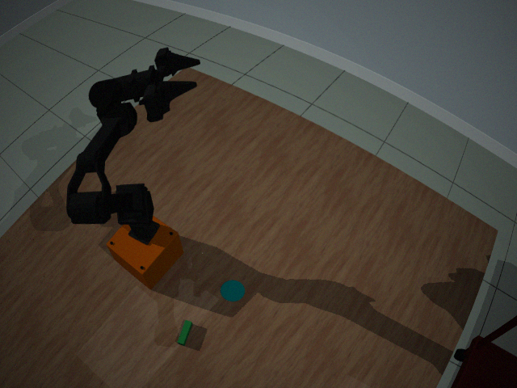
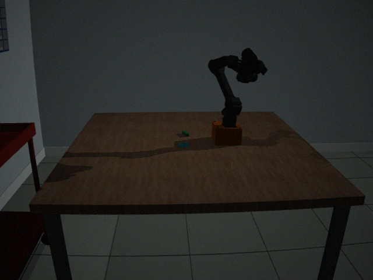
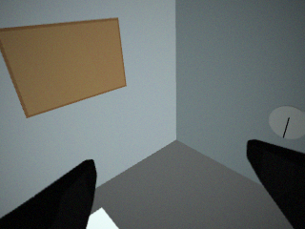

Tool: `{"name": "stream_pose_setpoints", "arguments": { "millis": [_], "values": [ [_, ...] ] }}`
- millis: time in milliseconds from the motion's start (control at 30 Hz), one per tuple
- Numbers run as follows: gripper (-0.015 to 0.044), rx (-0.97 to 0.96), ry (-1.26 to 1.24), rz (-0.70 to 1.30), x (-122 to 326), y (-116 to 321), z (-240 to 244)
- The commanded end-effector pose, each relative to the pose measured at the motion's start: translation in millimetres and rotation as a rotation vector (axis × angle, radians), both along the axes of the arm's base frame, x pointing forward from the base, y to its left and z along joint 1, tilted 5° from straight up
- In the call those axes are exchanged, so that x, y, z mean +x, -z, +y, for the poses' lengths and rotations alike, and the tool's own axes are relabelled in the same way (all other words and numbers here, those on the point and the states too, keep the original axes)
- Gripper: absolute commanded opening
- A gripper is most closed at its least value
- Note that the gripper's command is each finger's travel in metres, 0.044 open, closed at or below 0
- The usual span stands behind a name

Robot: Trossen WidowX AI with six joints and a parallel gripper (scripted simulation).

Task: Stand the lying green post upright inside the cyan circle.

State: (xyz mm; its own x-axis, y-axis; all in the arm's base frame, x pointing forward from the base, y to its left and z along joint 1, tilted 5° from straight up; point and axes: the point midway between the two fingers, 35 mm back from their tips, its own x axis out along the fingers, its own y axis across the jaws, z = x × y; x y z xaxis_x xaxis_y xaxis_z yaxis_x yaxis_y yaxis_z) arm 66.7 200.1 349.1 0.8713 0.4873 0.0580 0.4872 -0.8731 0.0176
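Note:
The green post point(image 1: 185, 332) point(image 2: 185, 133) lies on its side on the wooden table, within a small shadow. The cyan circle point(image 1: 232, 290) point(image 2: 183, 144) is a flat disc on the table, with nothing on it, a short way from the post. My gripper point(image 1: 198, 73) point(image 3: 172, 157) is open and empty, raised high above the table and far from both. In the wrist view its two black fingers stand wide apart, and neither the post nor the circle shows there. In the exterior view the fingers are hard to make out.
The orange base block point(image 1: 144, 255) point(image 2: 227, 135) carries the arm and stands near the circle and the post. The wooden table point(image 1: 313, 187) point(image 2: 196, 181) has a red cart point(image 1: 488, 363) point(image 2: 18, 135) beyond one edge. The wrist view shows walls and a tan board point(image 3: 67, 67).

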Motion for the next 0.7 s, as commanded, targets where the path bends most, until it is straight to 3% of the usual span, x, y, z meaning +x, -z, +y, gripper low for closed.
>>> {"name": "stream_pose_setpoints", "arguments": {
  "millis": [0, 200, 433, 667],
  "values": [
    [0.0374, -0.009, 0.003, -0.009, 0.5, -0.4, 0.5],
    [0.0232, -0.29, 0.146, -0.228, 28.8, -8.0, 17.5],
    [0.0232, -0.705, 0.314, -0.399, 83.6, -3.2, 34.1],
    [0.0232, -1.156, 0.406, -0.447, 152.7, 18.4, 31.6]
  ]
}}
